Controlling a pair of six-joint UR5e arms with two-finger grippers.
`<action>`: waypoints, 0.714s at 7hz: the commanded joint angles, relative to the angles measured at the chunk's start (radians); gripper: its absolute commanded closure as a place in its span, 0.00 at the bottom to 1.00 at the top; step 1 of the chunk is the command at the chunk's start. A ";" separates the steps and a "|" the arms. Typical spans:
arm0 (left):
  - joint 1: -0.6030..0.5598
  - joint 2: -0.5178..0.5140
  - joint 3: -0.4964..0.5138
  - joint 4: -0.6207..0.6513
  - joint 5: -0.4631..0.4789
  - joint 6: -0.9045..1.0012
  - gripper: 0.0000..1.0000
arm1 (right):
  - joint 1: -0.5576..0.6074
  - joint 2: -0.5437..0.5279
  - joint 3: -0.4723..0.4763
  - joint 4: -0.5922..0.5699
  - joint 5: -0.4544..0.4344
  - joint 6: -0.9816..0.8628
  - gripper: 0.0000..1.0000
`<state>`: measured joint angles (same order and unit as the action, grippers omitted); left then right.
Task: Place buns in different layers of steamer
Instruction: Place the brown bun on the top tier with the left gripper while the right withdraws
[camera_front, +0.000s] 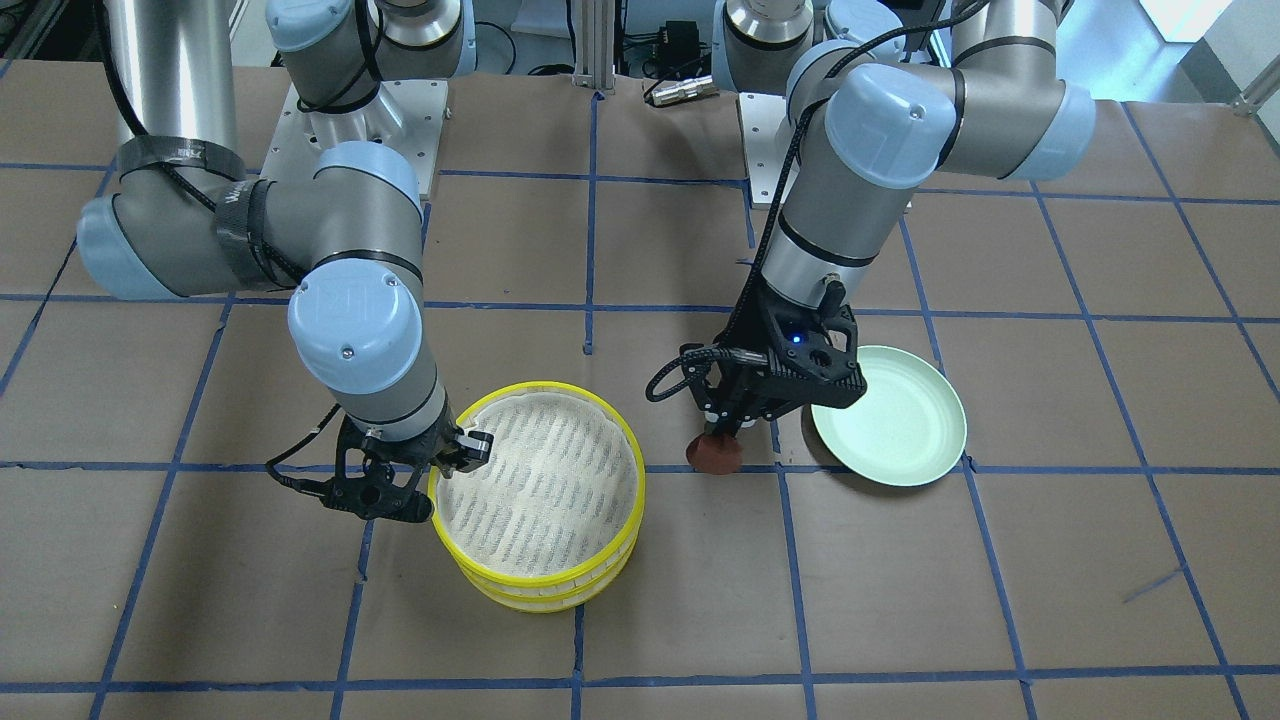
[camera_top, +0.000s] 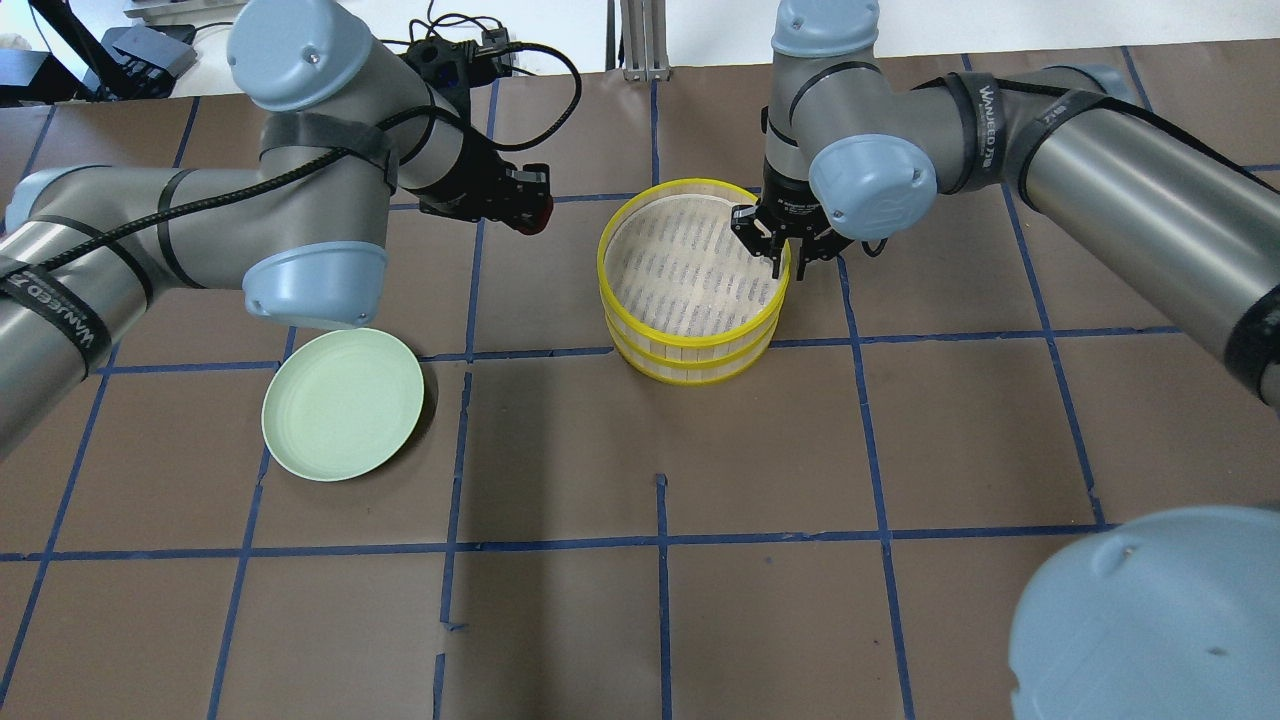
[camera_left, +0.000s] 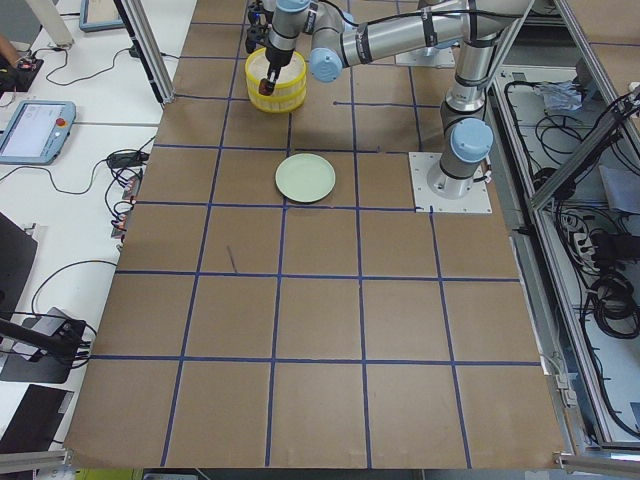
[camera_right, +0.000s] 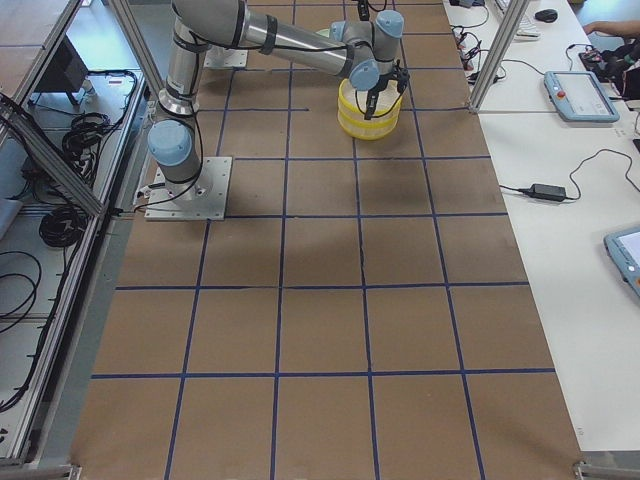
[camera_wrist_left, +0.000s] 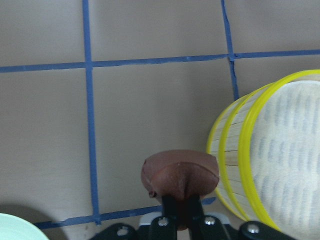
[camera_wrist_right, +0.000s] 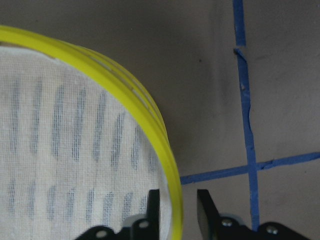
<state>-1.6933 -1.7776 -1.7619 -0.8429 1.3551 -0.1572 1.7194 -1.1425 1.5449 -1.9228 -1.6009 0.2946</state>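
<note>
The yellow steamer (camera_front: 540, 592) stands as stacked layers with a striped white cloth liner on top; I see no bun in the top layer. It also shows in the overhead view (camera_top: 690, 360). My right gripper (camera_top: 778, 262) straddles the top layer's rim (camera_wrist_right: 125, 90), one finger inside and one outside, with a small gap showing on the outer side. My left gripper (camera_front: 722, 432) is shut on a brown bun (camera_wrist_left: 180, 172), held high above the table beside the steamer (camera_wrist_left: 235, 165). The bun also shows in the front view (camera_front: 714, 453).
A pale green plate (camera_top: 343, 403) (camera_front: 900, 430) lies bare on the table on my left side, close to the left gripper. Brown paper with blue tape lines covers the table. Both arms reach in around the steamer.
</note>
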 joint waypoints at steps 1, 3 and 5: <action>-0.086 -0.081 0.001 0.146 -0.036 -0.213 0.97 | -0.047 -0.104 -0.040 0.057 -0.016 -0.143 0.02; -0.143 -0.120 0.002 0.191 -0.034 -0.399 0.01 | -0.137 -0.242 -0.113 0.292 0.037 -0.225 0.02; -0.144 -0.120 0.007 0.186 -0.034 -0.435 0.00 | -0.162 -0.331 -0.153 0.448 0.036 -0.232 0.01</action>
<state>-1.8334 -1.8943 -1.7570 -0.6563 1.3206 -0.5675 1.5758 -1.4180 1.4160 -1.5633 -1.5678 0.0746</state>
